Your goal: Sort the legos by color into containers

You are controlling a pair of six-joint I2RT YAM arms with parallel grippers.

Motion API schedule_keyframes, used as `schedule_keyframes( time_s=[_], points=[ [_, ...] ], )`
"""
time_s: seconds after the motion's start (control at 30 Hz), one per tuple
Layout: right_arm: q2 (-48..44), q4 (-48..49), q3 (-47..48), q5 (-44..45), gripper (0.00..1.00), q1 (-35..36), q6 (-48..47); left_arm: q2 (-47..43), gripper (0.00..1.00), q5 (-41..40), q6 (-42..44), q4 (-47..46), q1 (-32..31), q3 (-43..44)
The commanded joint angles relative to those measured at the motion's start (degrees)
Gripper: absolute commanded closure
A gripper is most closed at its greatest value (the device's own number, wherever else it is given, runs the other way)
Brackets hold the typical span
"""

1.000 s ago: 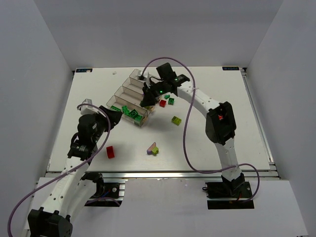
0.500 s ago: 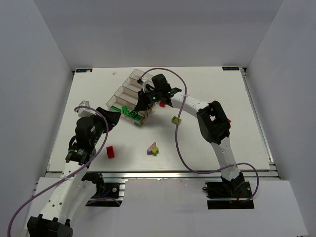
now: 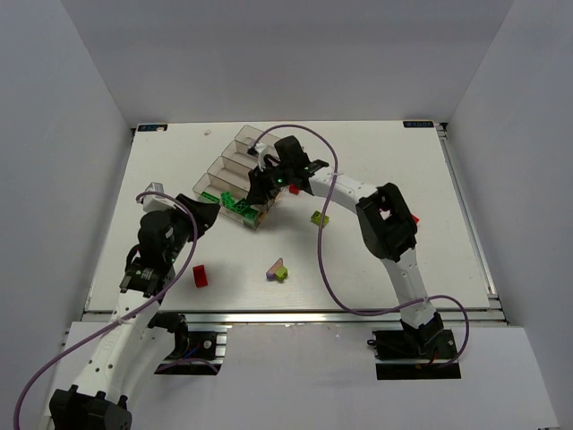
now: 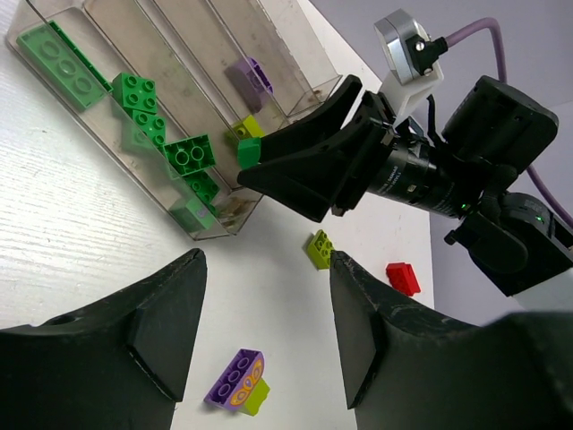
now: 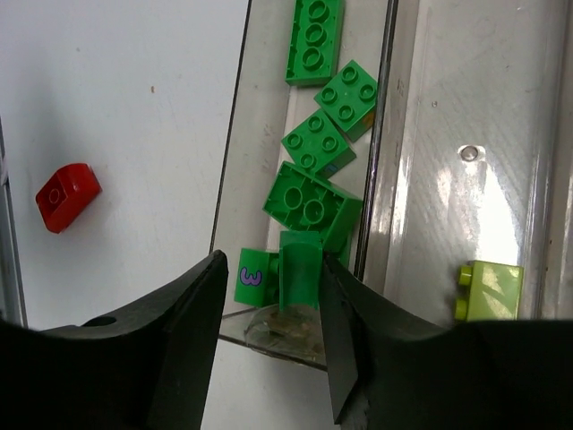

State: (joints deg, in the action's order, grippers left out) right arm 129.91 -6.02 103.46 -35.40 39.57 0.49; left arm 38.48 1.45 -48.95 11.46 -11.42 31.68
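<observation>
The stepped tray of containers [image 3: 224, 166] stands at the middle left. Its front bin [image 5: 269, 107] holds several green legos [image 5: 313, 36]. My right gripper [image 3: 260, 190] hangs over that bin's near end, jaws apart [image 5: 273, 287]. A green lego [image 5: 301, 273] rests against its right finger, clear of the left finger. It also shows at the fingertips in the left wrist view [image 4: 249, 152]. My left gripper [image 3: 206, 215] is open and empty [image 4: 266, 331] above the table, left of the tray. A red lego lies below it.
Loose on the table are a red lego [image 3: 200, 275], a purple-and-lime one [image 3: 277, 270], a lime one [image 3: 320, 218] and a red one [image 3: 294, 189]. A lime lego [image 5: 488, 289] and a purple one [image 4: 251, 73] lie in other bins.
My right gripper moved down over the front bin's end. The left arm shifted only slightly.
</observation>
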Motion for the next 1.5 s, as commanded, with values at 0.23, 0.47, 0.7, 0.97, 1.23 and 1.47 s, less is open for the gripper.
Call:
schedule_keyframes(
  time_s=[0.23, 0.47, 0.7, 0.97, 1.23, 1.47],
  points=[
    [-1.41, -6.2, 6.67, -6.0, 0.47, -0.9, -4.89, 1.07, 0.33, 0.3, 0.17, -3.81, 0.08, -1.09],
    [-3.43, -6.72, 7.1, -3.2, 0.62, -3.62, -4.71, 1.69, 0.33, 0.04, 1.14, -2.59, 0.08, 0.22],
    [-7.65, -11.19, 5.09, 7.44, 0.96, -11.97, -8.3, -0.07, 0.39, -0.49, -0.53, -4.69, 0.08, -2.32],
    [-6.95, -20.6, 4.12, 10.97, 0.34, -15.75, -23.83, 3.7, 0.39, 0.57, 0.17, -6.1, 0.08, -1.36],
    [-2.12, -29.13, 4.73, 4.38, 0.24, -17.6, -49.78, 6.08, 0.37, 1.27, 0.52, -6.98, 0.08, -0.48],
    [2.8, -28.51, 9.72, 6.48, 0.21, -17.78, -54.37, 5.2, 0.37, 0.83, 0.17, -6.37, 0.08, -1.01]
  ],
)
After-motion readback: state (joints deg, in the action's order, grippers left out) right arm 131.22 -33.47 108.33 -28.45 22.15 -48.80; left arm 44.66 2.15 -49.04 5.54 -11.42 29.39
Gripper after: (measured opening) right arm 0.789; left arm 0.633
